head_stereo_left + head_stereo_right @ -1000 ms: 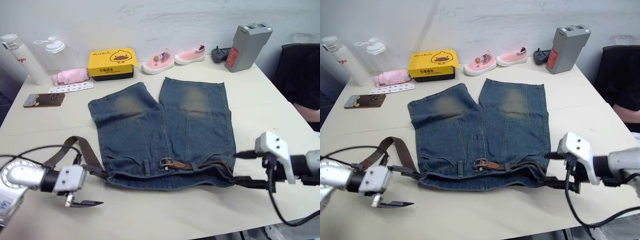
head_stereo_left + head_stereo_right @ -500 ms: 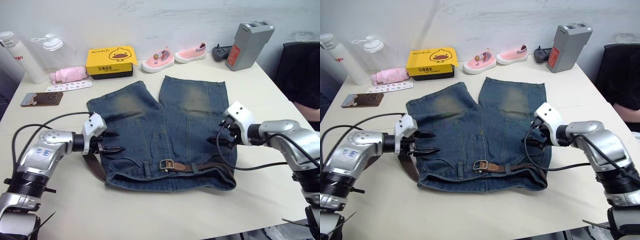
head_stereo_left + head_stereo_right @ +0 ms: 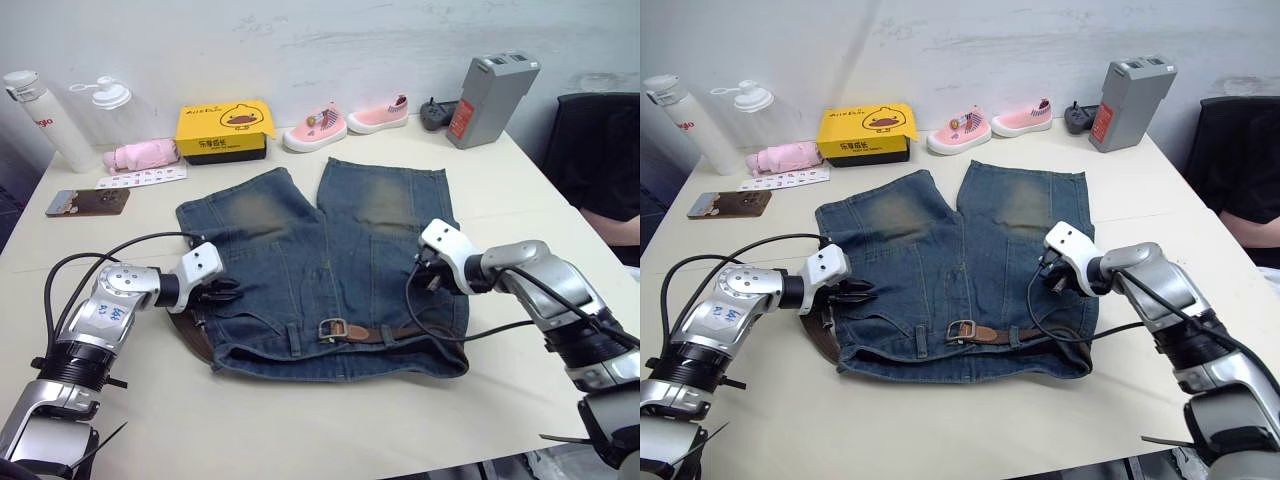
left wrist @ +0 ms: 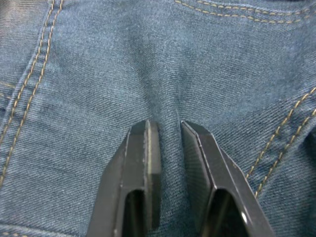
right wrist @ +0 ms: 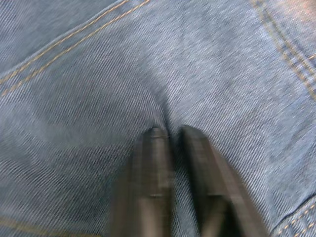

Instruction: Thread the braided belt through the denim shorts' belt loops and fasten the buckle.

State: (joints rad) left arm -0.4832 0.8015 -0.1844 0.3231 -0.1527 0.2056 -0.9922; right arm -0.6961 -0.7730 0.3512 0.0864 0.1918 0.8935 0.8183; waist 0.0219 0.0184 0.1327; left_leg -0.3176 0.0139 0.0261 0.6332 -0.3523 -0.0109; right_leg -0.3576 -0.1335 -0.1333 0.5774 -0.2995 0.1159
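Note:
The denim shorts (image 3: 330, 250) lie flat on the table, waistband towards me. The braided belt (image 3: 378, 332) runs along the waistband through a belt loop (image 3: 294, 336), and the silver buckle (image 3: 333, 329) sits at the front middle. A brown stretch of belt (image 3: 195, 338) shows at the shorts' left edge. My left gripper (image 3: 228, 290) is at the left hip, and the left wrist view shows it (image 4: 167, 129) shut on a ridge of denim. At the right hip my right gripper (image 3: 418, 272) pinches the cloth too, its fingers (image 5: 157, 148) almost together.
Along the table's back stand two bottles (image 3: 40, 118), a pink bundle (image 3: 140, 155), a yellow box (image 3: 225, 127), pink shoes (image 3: 318, 127), a controller (image 3: 437, 114) and a grey box (image 3: 486, 88). A phone (image 3: 87, 202) lies at the left. A black chair (image 3: 600, 150) stands at the right.
Both grippers came in from beside the waistband's ends to the shorts' hips and shut on the denim. The belt's loose left part now lies tight against the shorts.

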